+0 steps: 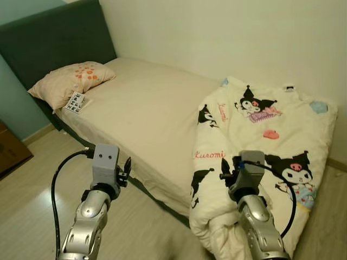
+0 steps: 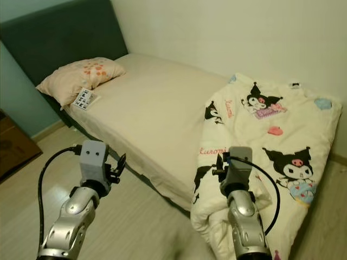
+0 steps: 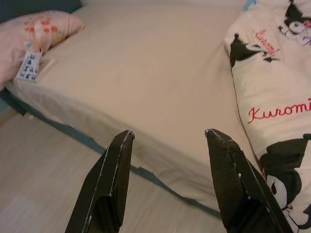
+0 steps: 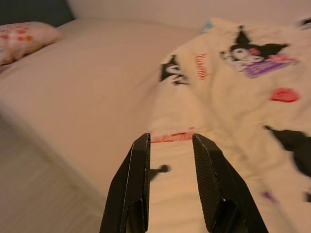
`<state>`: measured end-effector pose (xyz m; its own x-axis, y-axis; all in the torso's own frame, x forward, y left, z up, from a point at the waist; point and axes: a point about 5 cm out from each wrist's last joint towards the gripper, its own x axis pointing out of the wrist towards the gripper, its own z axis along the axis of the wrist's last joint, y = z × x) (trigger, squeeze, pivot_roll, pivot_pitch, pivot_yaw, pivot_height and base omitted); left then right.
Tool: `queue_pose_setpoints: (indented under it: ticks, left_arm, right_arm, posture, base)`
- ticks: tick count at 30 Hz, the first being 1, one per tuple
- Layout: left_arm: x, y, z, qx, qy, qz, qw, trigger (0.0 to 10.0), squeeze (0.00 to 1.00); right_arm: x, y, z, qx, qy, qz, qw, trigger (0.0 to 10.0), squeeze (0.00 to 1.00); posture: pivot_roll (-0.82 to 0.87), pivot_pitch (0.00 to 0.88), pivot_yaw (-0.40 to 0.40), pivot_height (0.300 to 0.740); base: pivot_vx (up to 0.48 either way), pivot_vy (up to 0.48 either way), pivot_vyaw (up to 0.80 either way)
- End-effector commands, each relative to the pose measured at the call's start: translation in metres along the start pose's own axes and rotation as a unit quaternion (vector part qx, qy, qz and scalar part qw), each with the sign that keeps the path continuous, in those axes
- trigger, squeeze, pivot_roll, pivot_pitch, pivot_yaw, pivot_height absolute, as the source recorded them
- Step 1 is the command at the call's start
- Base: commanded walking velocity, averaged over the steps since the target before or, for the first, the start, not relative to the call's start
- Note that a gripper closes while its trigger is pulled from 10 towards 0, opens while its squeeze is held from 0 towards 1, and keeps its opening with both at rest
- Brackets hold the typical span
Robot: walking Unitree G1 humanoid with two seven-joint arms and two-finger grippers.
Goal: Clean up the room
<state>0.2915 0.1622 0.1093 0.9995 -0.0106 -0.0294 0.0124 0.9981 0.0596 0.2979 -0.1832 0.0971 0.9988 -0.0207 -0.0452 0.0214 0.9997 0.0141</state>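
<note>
A low bed with a beige fitted sheet [image 1: 146, 108] is seen against a pale wall, its dark teal upholstered headboard [image 1: 51, 38] standing at the far left. A peach pillow printed with orange flowers [image 1: 70, 81] is laid at the head end, touching the headboard, and a small white card with black printed squares [image 1: 76, 102] is noted resting against the pillow's near edge on the sheet. The right half of the mattress is covered by a cream quilt printed with black cartoon characters and red lettering [image 1: 260, 141]; it is spread out mostly flat, and its near end is draped over the bed's edge down to the pale wood-effect floor [image 1: 32, 200]. The rest of the sheet is left bare. A brown wooden piece of furniture [image 1: 11, 151] is partly seen at the left margin, on the floor beside the headboard. The left gripper [image 3: 167, 160] is held above the floor just short of the bed's near edge, its two black fingers [image 3: 109, 184] spread wide apart with nothing between them. The right gripper [image 4: 170, 165] is positioned over the hanging near part of the quilt, its fingers [image 4: 133, 184] parted by a narrower gap and holding nothing; whether the fabric is touched cannot be told. Both silver arms are raised in front of the body, a black cable [image 1: 54, 189] looping from the left wrist.
</note>
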Motion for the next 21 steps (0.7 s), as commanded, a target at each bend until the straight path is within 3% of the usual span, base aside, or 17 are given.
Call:
queue_pose_setpoints:
  ticks: [1,9,21]
  left_arm:
    - [-0.0028,0.0112,-0.0129,0.009,0.029,0.037,0.999,10.0,0.00]
    - [-0.0040,0.0165,-0.0134,0.014,0.028,0.052,0.998,10.0,0.00]
    - [-0.0059,0.0181,-0.0142,0.014,0.030,0.059,0.998,10.0,0.00]
  right_arm:
    - [-0.0001,0.0014,0.0003,0.001,0.006,0.003,1.000,10.0,0.00]
    - [0.0030,-0.0015,0.0008,-0.007,0.011,0.000,1.000,10.0,0.00]
    - [0.0023,-0.0016,0.0003,-0.001,0.010,-0.002,1.000,10.0,0.00]
  posture:
    - [-0.11,0.113,0.094,0.740]
    - [-0.11,0.109,0.086,0.740]
    - [-0.11,0.103,0.080,0.705]
  base:
    - [0.000,0.000,0.00]
    - [0.000,0.000,0.00]
    - [0.000,0.000,0.00]
